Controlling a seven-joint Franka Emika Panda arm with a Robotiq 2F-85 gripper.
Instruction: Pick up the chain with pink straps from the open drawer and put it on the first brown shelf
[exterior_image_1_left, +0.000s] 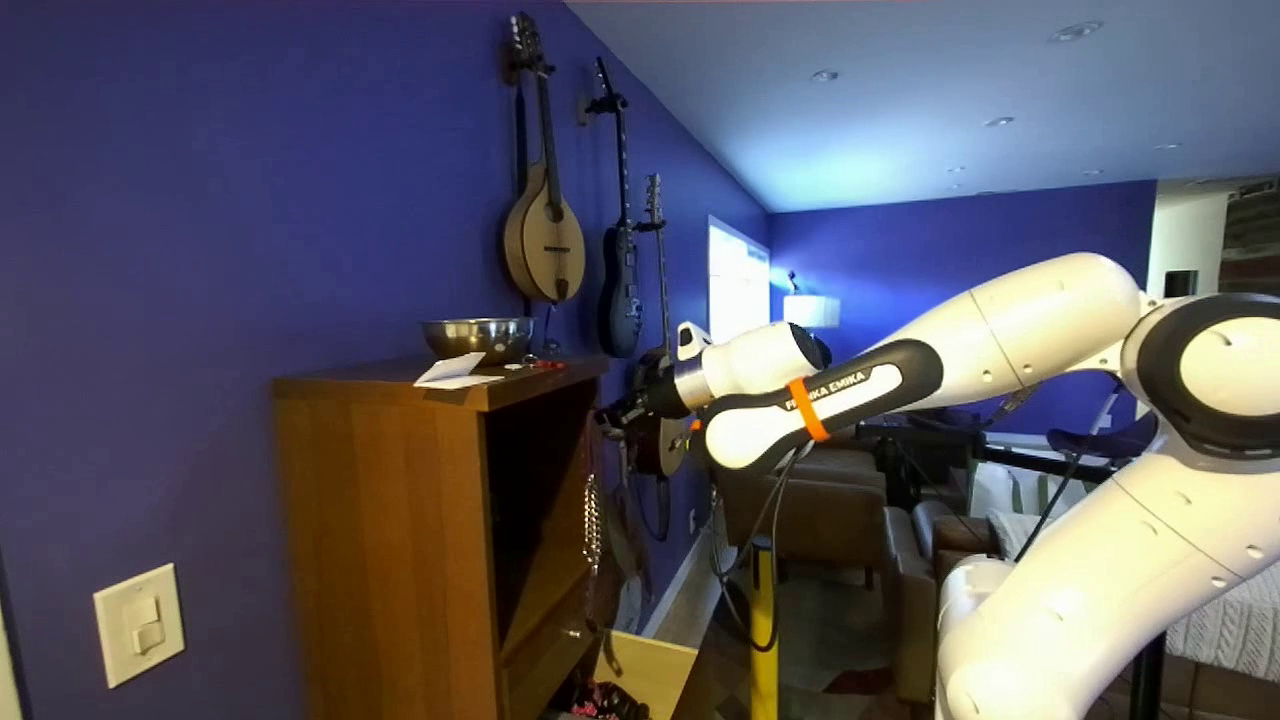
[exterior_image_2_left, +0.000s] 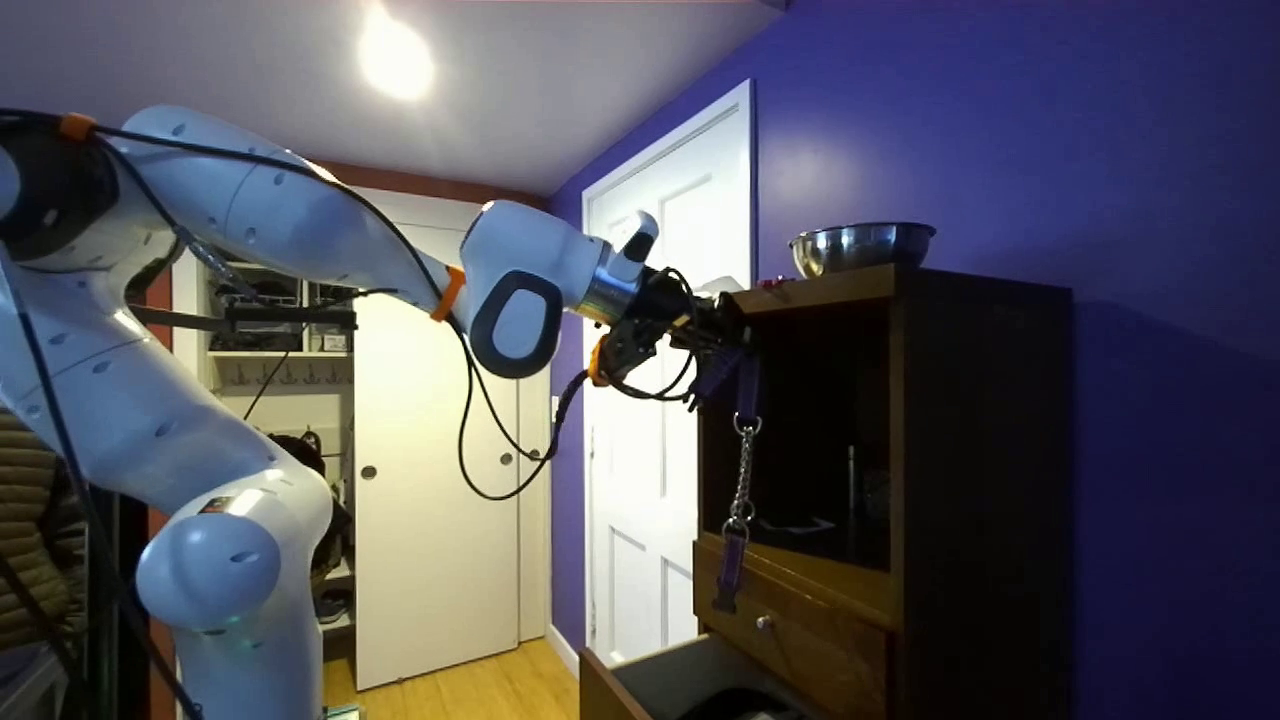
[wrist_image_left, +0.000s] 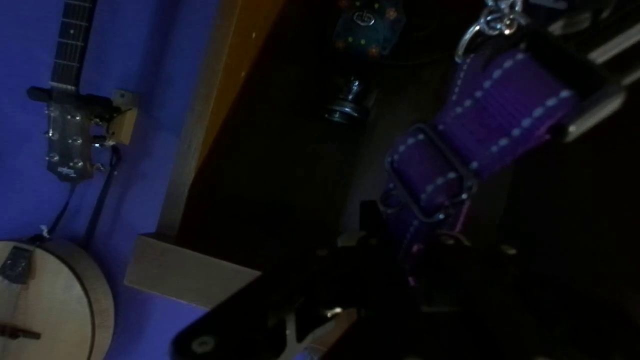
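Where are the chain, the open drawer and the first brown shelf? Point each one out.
Chain (exterior_image_2_left: 743, 480): in an exterior view, midway along its metal links.
Open drawer (exterior_image_1_left: 658, 668): in an exterior view, on its bare pale inner wood.
First brown shelf (exterior_image_2_left: 815, 578): in an exterior view, on the board's lit front part.

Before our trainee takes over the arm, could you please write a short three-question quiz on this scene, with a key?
1. Choose one: the silver chain hangs from the gripper by
a) a white cord
b) a purple strap
c) a yellow rope

2. True or false: the metal mixing bowl stands rim up on the flat top of the tall brown cabinet.

3. Fill in one word: the open drawer sits ____ the shut drawer.

Key: 1: b. 2: true. 3: below.
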